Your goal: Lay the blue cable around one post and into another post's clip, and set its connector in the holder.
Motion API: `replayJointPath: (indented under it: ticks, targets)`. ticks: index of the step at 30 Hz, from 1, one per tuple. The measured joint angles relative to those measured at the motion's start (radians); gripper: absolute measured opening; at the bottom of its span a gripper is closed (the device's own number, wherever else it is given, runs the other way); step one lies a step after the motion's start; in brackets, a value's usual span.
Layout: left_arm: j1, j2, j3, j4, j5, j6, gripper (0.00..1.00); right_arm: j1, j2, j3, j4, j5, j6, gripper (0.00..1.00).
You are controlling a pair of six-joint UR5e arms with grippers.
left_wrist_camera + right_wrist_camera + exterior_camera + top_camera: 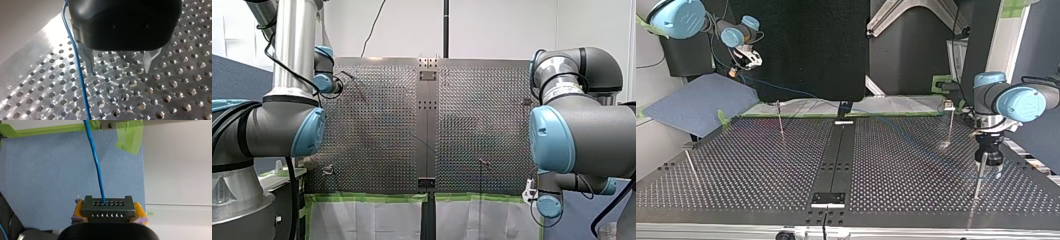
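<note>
The blue cable (pixel 96 162) runs from its black connector (pixel 107 205), which my right tool (pixel 109 210) grips firmly between yellow pads (pixel 78 210). The tool holds it clear of the desk (pixel 162 100), over a blue mat (pixel 45 182). In the top view the line shows faintly, crossing the perforated surface toward my left tool (pixel 119 68). That tool hangs low over the holes with its pale fingers (pixel 88 58) spread and nothing between them. The cable passes just outside one finger, close to a thin post (pixel 978 177). A second post with a clip (pixel 949 112) on top stands nearby.

The routing step appears to be in hand, with the connector not yet set down. Whether the cable already bends round a post cannot be told. Next, the left tool likely needs to take the cable and guide it around the post.
</note>
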Motion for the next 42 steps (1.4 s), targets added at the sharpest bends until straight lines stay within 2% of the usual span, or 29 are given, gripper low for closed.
replayJointPath:
  ticks: [7, 11, 19, 28, 37, 42]
  targets:
    - [-0.018, 0.000, 0.000, -0.026, 0.000, 0.001, 1.00, 0.001, 0.000, -0.003, -0.012, -0.059, -0.007, 0.00]
    - [-0.037, 0.000, -0.001, -0.059, -0.002, 0.001, 1.00, 0.004, 0.001, -0.004, -0.011, -0.080, -0.008, 0.00]
    - [-0.068, 0.000, -0.001, -0.129, 0.008, 0.009, 1.00, 0.007, 0.001, -0.006, -0.009, -0.087, -0.008, 0.00]
    - [-0.091, 0.007, -0.009, -0.210, -0.003, 0.069, 1.00, 0.010, 0.001, -0.007, -0.008, -0.088, -0.007, 0.00]
    - [-0.099, 0.073, -0.077, -0.286, 0.016, 0.139, 1.00, 0.013, 0.001, -0.007, -0.008, -0.088, -0.005, 0.00]
    - [-0.106, 0.118, -0.121, -0.330, -0.006, 0.156, 1.00, 0.016, 0.001, -0.008, -0.004, -0.088, -0.004, 0.00]
